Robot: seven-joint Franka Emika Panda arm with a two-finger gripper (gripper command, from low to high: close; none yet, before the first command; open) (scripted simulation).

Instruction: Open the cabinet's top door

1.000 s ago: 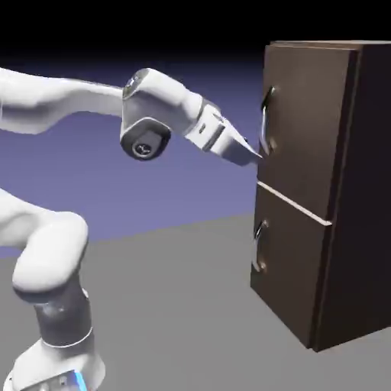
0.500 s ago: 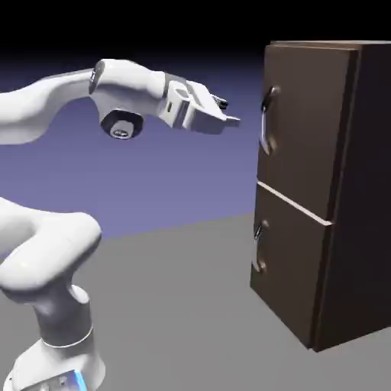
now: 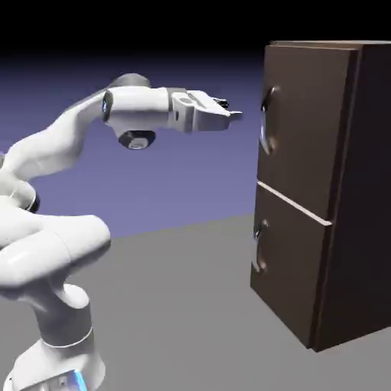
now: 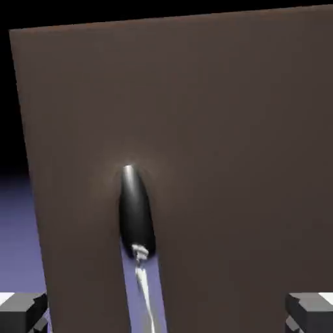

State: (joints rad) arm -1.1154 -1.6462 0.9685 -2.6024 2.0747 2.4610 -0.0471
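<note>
The jaws (image 3: 232, 109) stand wide apart, holding nothing and touching nothing, just short of the top door's (image 3: 305, 130) silver handle (image 3: 265, 122), near its left edge.

Backdrop: a plain blue-violet expanse (image 3: 183, 176) is seen behind everything, with no pattern to be made out.
Upper edge: the violet is swallowed by black (image 3: 153, 23) up top, the change being made softly.
Floor: a flat, plain grey surface (image 3: 183, 305) is spread below, met by the violet along a slightly slanted line, higher toward the exterior view's right.
Light: the floor is dimly and softly lit.
</note>
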